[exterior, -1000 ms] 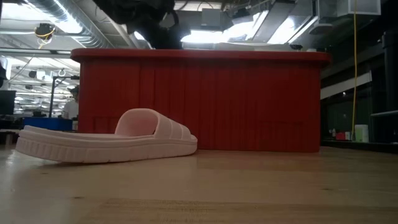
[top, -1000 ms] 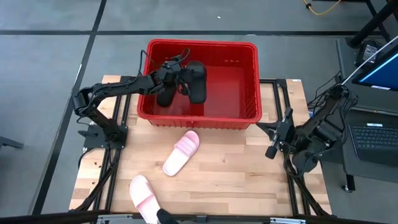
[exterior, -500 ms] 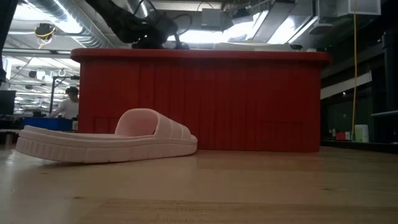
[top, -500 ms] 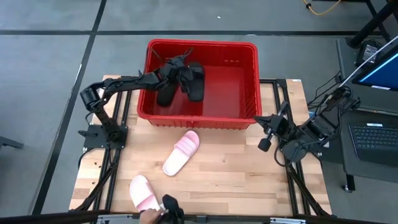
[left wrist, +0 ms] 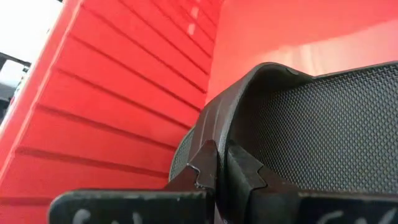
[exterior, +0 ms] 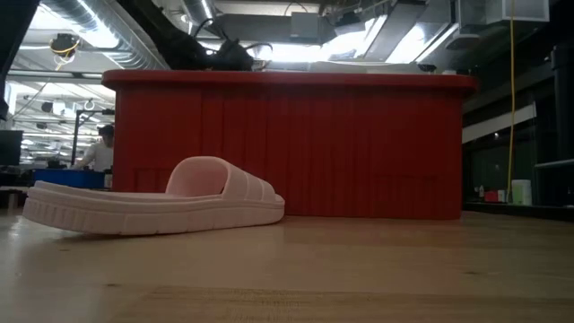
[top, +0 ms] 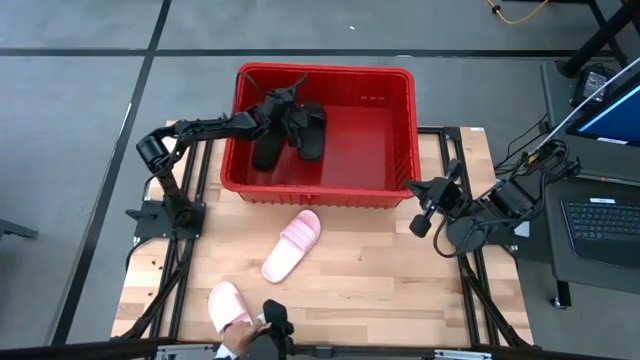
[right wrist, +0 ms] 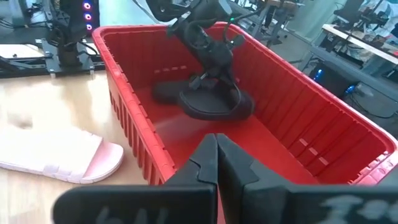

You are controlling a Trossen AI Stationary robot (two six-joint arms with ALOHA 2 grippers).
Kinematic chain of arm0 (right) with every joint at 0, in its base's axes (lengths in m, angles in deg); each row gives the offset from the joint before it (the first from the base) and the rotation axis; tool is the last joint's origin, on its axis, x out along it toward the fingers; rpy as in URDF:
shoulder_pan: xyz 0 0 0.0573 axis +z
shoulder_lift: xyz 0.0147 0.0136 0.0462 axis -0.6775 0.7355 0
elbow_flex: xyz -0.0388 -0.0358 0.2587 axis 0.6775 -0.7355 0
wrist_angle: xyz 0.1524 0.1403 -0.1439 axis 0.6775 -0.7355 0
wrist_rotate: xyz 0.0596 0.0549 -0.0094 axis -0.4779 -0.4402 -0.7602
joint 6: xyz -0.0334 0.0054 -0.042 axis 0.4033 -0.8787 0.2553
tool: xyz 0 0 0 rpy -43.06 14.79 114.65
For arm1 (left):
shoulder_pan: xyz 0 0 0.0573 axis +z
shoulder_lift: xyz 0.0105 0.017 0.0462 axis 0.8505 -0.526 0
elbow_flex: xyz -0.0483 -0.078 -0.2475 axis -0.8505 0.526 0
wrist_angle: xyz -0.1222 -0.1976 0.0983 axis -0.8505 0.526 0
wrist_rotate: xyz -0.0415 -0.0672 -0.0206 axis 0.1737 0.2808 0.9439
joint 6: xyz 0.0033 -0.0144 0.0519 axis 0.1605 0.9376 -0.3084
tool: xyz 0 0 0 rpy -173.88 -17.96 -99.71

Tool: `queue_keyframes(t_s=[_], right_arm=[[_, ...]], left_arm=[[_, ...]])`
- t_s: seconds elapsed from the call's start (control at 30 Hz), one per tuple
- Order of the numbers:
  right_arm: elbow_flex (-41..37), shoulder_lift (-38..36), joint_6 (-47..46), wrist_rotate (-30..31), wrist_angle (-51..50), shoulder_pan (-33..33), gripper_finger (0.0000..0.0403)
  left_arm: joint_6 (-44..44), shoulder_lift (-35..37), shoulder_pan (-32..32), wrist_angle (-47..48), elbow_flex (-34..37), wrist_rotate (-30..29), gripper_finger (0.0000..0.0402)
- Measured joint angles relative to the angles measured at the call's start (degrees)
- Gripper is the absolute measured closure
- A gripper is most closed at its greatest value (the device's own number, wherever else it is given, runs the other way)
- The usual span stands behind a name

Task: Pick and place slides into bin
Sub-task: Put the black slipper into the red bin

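The red bin [top: 400, 130] stands at the table's far side. Inside it lie two black slides: one [top: 266, 152] flat on the floor by the left wall, the other [top: 310, 133] under my left gripper [top: 288, 117], which reaches in over the left wall and is shut on it. Two pale pink slides lie on the table, one [top: 292, 245] just in front of the bin and one [top: 228, 305] near the front edge. My right gripper [top: 421, 222] hangs shut and holding nothing beside the bin's near right corner. My left gripper pinches the edge of the black slide's wide strap [left wrist: 249, 112] between its two fingers [left wrist: 245, 174]. It comes slanting down from the bin's left side. The slide sits level, sole down, low over the bin floor [right wrist: 214, 106]; whether it rests there I cannot tell.
The bin's right half [top: 375, 140] holds nothing. A dark object [top: 275, 325] with what looks like a person's hand shows at the table's near edge beside the pink slide. A laptop [top: 600, 215] and cables stand off the table's right side.
My left gripper has sunk lower into the bin with the black slide, edging toward the bin's left wall. My right gripper has swung toward the bin's near right corner, staying shut. The dark object at the near edge has come up beside the front pink slide.
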Motion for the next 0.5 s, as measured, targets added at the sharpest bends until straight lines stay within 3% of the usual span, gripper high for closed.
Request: queue_keyframes(t_s=[0.5], right_arm=[[0.0, 0.7, 3.2, -4.0, 0.0, -3.2, 0.0401]], left_arm=[[-4.3, -4.1, 0.9, -3.4, 0.0, 0.3, 0.0397]])
